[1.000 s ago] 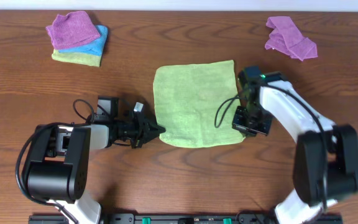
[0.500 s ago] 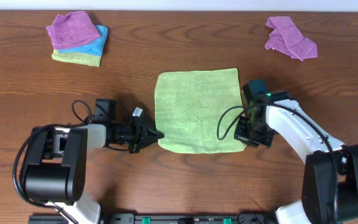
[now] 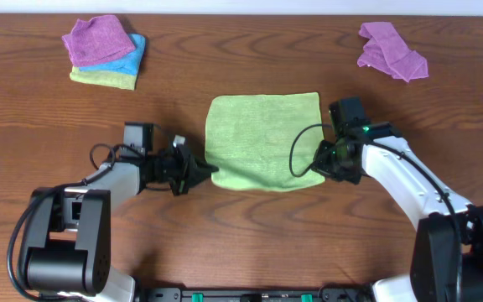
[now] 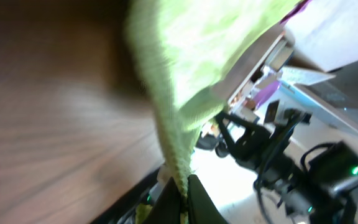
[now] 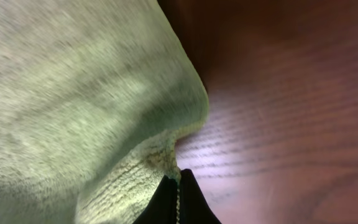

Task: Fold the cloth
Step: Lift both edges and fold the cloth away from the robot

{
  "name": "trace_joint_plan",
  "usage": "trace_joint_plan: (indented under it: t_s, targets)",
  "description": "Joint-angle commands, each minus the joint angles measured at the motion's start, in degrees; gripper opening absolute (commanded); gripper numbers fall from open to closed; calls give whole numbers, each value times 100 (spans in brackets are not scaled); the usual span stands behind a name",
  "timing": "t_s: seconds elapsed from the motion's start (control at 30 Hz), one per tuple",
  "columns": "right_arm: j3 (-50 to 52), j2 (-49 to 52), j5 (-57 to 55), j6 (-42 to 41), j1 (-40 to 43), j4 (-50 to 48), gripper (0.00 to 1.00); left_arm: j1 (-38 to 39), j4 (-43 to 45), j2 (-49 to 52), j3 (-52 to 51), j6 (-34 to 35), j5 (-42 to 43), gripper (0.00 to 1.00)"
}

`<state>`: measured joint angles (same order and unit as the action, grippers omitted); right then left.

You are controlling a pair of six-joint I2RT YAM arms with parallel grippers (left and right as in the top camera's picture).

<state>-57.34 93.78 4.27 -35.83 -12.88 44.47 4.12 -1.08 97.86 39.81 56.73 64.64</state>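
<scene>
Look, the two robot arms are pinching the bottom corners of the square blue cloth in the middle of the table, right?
No. The square fuzzy cloth in the middle is light green, not blue; the overhead view shows it. The left fingers and right fingers do pinch its two bottom corners on the brown wooden table.

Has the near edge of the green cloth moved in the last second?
Yes. The near edge of the green cloth, pinched by the left tool and right tool, has shifted back, toward the purple cloth.
</scene>
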Motion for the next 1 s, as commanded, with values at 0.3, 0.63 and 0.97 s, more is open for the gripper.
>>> trace_joint_plan:
  t_s: [0.3,0.63,0.97]
  targets:
    - [-450,-87,-385,-74,-15,-1047,1,-35,9,-81,721,319,-1644,6]
    - [-450,-57,-710,4,133,-1698,1,-7,455,273,1346,404,-2575,6]
    - [-450,396,-750,79,162,-2531,1,450,892,1469,2498,501,-2750,6]
